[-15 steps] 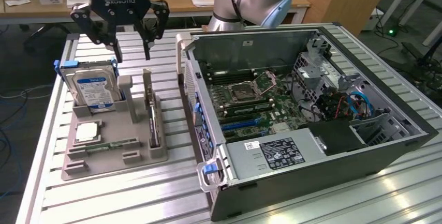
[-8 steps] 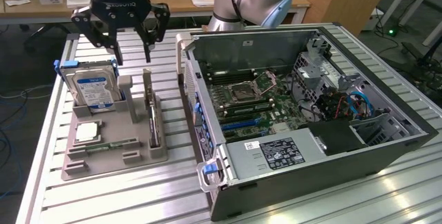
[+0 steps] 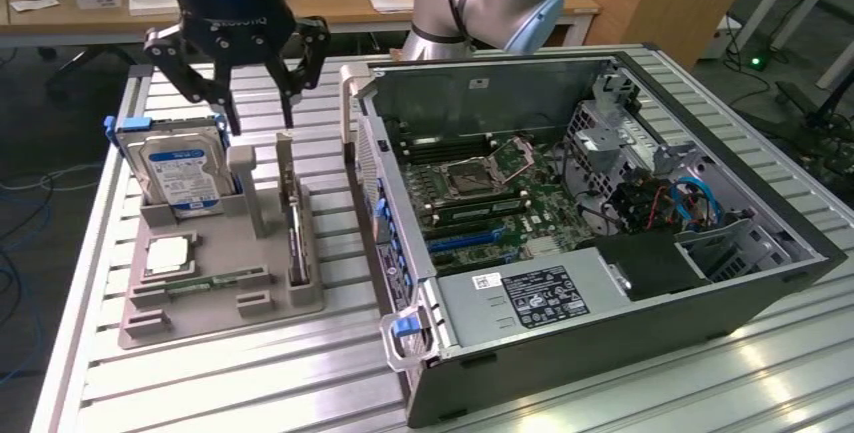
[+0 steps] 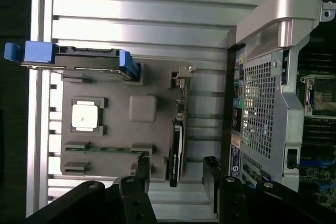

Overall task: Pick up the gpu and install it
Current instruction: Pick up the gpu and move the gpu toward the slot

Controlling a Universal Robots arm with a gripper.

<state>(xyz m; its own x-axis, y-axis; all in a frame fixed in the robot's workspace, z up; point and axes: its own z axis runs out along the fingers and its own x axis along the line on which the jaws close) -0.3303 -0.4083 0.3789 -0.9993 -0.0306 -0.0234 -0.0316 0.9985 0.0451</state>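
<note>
The gpu (image 3: 295, 228) stands on its edge in a slot of the grey holder tray (image 3: 200, 303), its pale bracket (image 3: 284, 153) at the far end. My black gripper (image 3: 260, 121) hangs above the gpu, open and holding nothing. The tips of both fingers are well clear of the bracket's top. In the wrist view the gpu (image 4: 178, 140) runs edge-on as a thin dark strip, and the gripper (image 4: 176, 174) has a finger on each side of its cooler end, apart from it.
On the tray, a silver hard drive (image 3: 183, 173) in a blue caddy stands beside the gpu. A processor (image 3: 171, 253) and a green memory stick (image 3: 214, 280) lie in front. The open computer case (image 3: 601, 283) lies on the exterior view's right, motherboard (image 3: 487, 193) exposed.
</note>
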